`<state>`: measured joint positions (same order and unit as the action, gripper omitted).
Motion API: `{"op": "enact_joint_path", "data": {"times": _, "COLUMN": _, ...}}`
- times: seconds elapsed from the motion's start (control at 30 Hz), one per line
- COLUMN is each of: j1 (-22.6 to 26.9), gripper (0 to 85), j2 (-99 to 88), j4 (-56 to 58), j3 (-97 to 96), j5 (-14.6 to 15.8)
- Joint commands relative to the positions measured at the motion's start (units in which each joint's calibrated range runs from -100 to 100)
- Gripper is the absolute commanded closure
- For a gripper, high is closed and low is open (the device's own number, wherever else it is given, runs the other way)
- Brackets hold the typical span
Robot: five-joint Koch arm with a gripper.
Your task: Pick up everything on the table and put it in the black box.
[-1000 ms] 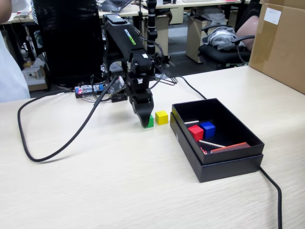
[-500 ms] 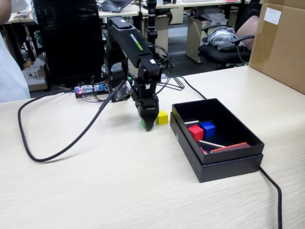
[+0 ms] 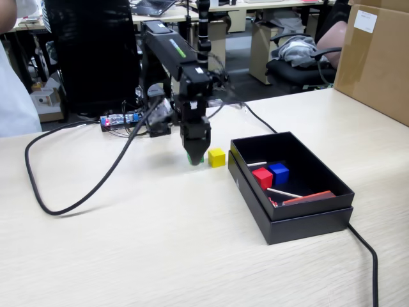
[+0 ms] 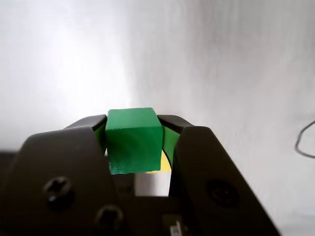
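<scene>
Tool [image 3: 195, 157] points straight down over the worktop [image 3: 160, 243], clenched on the green cube [image 4: 134, 140]. Wrist view: cube sits between the two jaws, both pressing its sides, top face and front face clear. Fixed view: only a sliver of green shows at the tool tip [image 3: 193, 156]; cube looks just off the worktop surface, but contact can't be confirmed from this angle.

Yellow cube [image 3: 216, 157] rests on the worktop just right of the tool in the fixed view, apart from it, between tool and black box [image 3: 300, 220]. A patch of yellow also shows below the green cube in the wrist view [image 4: 166, 166].

Box lies right of the arm, open top. Inside: red cube [image 3: 262, 177] and blue cube [image 3: 278, 173], side by side, approx. touching, toward the far-left part of the box. Also in box: a red strip [image 3: 310, 197] along the near wall, one thin stick close to it and another by the left wall, behind the red cube.

Black cable [image 3: 77, 198] loops across the worktop left of the arm; a second cable [image 3: 367, 252] runs off the near-right corner past the box. Brown carton [image 3: 374, 57] stands at far right.
</scene>
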<state>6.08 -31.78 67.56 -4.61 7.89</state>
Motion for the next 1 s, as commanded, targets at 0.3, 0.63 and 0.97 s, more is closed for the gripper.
{"op": "enact_joint_path", "data": {"times": 0.3, "j1": 7.37, "gripper": 68.1, "j2": 19.33, "j4": 4.62, "j3": 45.5, "j5": -2.15}}
{"op": "enact_joint_path", "data": {"times": 0.63, "j1": 10.31, "gripper": 67.8, "j2": 44.69, "j4": 4.62, "j3": 57.1, "j5": -0.29}}
{"op": "enact_joint_path", "data": {"times": 0.97, "j1": 11.38, "gripper": 67.4, "j2": 52.72, "j4": 4.62, "j3": 60.19, "j5": 0.73}}
